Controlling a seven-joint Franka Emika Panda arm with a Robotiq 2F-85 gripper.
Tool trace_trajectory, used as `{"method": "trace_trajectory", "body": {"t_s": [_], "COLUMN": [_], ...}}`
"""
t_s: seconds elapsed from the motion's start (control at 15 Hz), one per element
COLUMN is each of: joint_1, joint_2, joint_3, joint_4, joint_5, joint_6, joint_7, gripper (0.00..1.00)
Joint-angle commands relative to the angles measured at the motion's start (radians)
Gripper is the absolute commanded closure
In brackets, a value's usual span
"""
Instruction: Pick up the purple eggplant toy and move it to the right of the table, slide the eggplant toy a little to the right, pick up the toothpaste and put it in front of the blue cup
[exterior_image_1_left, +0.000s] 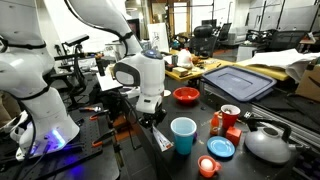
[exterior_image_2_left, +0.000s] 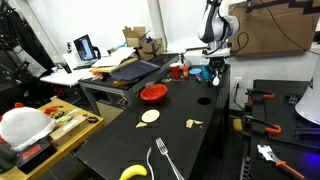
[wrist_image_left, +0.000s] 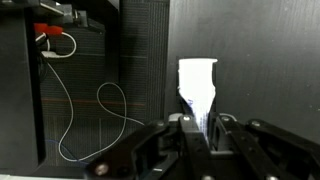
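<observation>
In the wrist view my gripper (wrist_image_left: 200, 128) is shut on the toothpaste (wrist_image_left: 197, 85), a white tube with blue print that sticks out from between the fingers above the black table (wrist_image_left: 270, 60). In both exterior views the gripper (exterior_image_1_left: 151, 110) (exterior_image_2_left: 214, 55) hangs over the table's edge. The blue cup (exterior_image_1_left: 183, 135) stands upright just beside the gripper. It also shows in an exterior view (exterior_image_2_left: 200, 73) at the table's far end. I see no eggplant toy in any view.
A red bowl (exterior_image_1_left: 186, 96) (exterior_image_2_left: 152, 93), a flat blue dish (exterior_image_1_left: 221, 148), a red cup (exterior_image_1_left: 229, 115) and a grey kettle (exterior_image_1_left: 268, 145) stand near the cup. A banana (exterior_image_2_left: 133, 172) and a fork (exterior_image_2_left: 165, 160) lie at the other end. Red-and-white cables (wrist_image_left: 60, 45) lie beside the table.
</observation>
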Motion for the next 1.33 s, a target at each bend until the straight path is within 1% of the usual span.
{"method": "trace_trajectory", "body": {"t_s": [0.0, 0.6, 1.27], "joint_1": [-0.013, -0.046, -0.072], "joint_2": [0.017, 0.067, 0.137], "joint_3": [-0.022, -0.031, -0.049], "joint_4": [0.018, 0.065, 0.139], "joint_5": [0.022, 0.051, 0.044], "joint_6": [-0.002, 0.003, 0.001], "joint_7": [-0.045, -0.063, -0.064], "gripper": [0.96, 0.96, 0.96]}}
